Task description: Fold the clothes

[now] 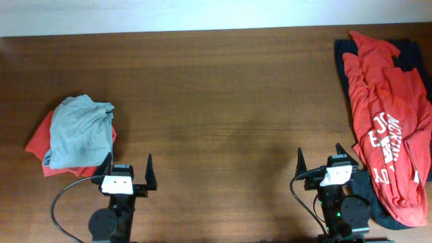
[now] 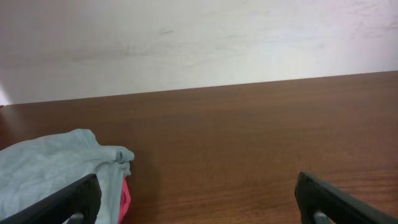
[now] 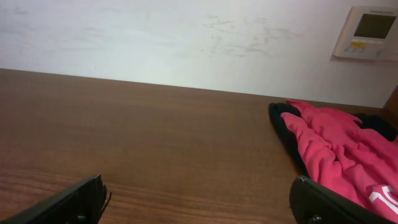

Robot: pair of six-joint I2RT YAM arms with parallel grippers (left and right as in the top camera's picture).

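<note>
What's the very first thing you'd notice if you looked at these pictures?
The big red shirt with white letters, sprawled crumpled over a dark garment at the far right edge of the table. Next, the small pile on the left: a grey shirt on top of a red cloth. The left end effector and the right end effector sit open and empty at the near edge.

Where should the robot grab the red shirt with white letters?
The red shirt lies crumpled over a dark garment. Its near left edge, beside the right gripper, looks easiest: come down from above and pinch that loose fold.
</note>
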